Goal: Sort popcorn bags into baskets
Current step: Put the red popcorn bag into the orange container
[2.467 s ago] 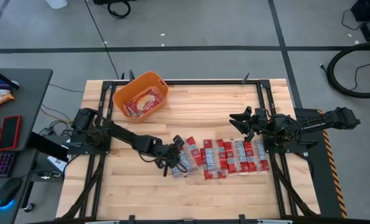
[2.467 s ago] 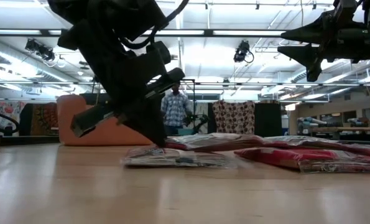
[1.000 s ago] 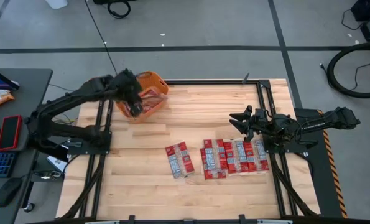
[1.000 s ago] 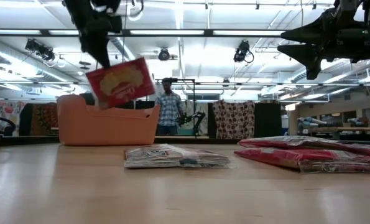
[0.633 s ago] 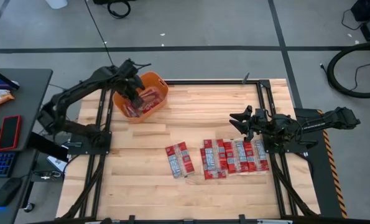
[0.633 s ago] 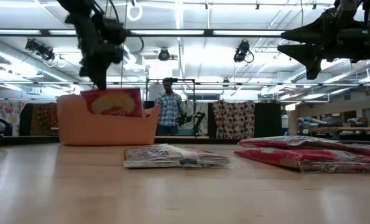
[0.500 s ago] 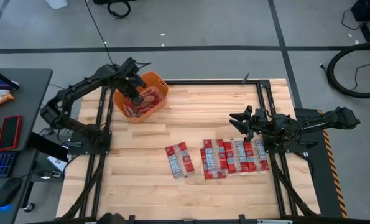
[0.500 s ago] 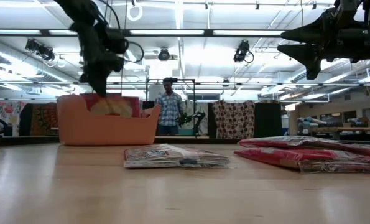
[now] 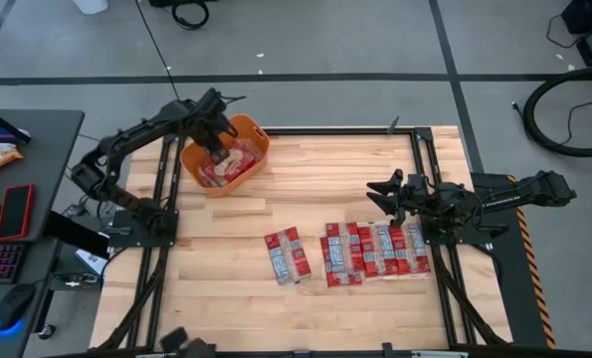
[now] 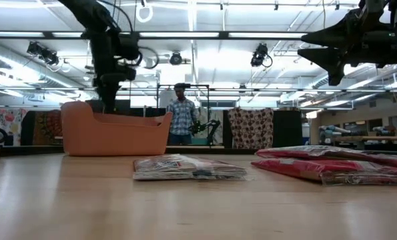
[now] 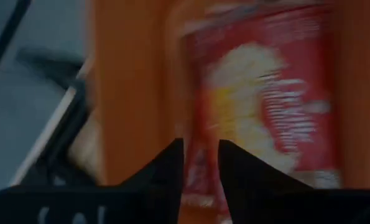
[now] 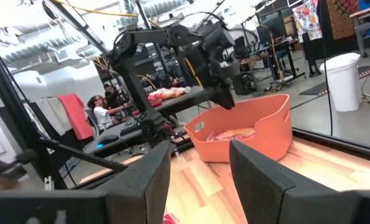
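The orange basket [image 9: 259, 139] stands at the table's far left and also shows in the low view [image 10: 115, 133] and the right wrist view [image 12: 247, 134]. My left gripper [image 9: 215, 149] reaches down into it, opening over a red popcorn bag [image 11: 265, 106] that lies over other bags inside. One popcorn bag [image 9: 288, 256] lies flat alone at the table's middle. A row of several bags [image 9: 375, 251] lies flat to its right. My right gripper [image 9: 380, 192] hangs open and empty above the row's far side. My left gripper is letting go of the popcorn bag with its two fingers, which point down into the basket from above. The bag lies inside the basket, below the rim.
A desk with a keyboard, a mouse and a red phone [image 9: 15, 211] stands left of the table. Bare wood lies between the basket and the bags. A person [image 10: 183, 117] stands in the room behind. Black frame rails run along the table's sides.
My left gripper has carried a popcorn bag from the table's middle to over the basket. The bag, hanging clear above the rim a second ago, has sunk below the rim in the low view.
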You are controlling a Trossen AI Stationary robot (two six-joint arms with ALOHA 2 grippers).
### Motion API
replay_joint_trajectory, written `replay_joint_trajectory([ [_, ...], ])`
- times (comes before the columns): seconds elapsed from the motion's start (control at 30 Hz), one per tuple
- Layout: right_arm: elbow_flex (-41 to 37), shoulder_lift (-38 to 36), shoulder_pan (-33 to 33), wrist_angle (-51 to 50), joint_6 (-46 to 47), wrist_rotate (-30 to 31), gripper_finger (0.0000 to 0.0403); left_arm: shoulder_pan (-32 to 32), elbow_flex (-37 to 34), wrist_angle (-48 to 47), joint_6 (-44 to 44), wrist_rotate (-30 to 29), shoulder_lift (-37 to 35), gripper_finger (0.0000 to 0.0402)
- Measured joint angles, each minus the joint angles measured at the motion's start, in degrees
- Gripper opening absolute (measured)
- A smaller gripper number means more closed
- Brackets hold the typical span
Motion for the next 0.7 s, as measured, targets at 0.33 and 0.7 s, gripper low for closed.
replay_joint_trajectory([
  [0.33,0.0,1.7,0.0,-0.1,1.8,0.3,0.017,-25.8,-0.6,8.8,16.2,0.8,-1.4,0.0111],
  [0.7,0.0,1.9,0.0,0.0,2.0,0.3,0.017,-46.8,-0.7,15.4,14.9,-0.3,6.0,0.0169],
])
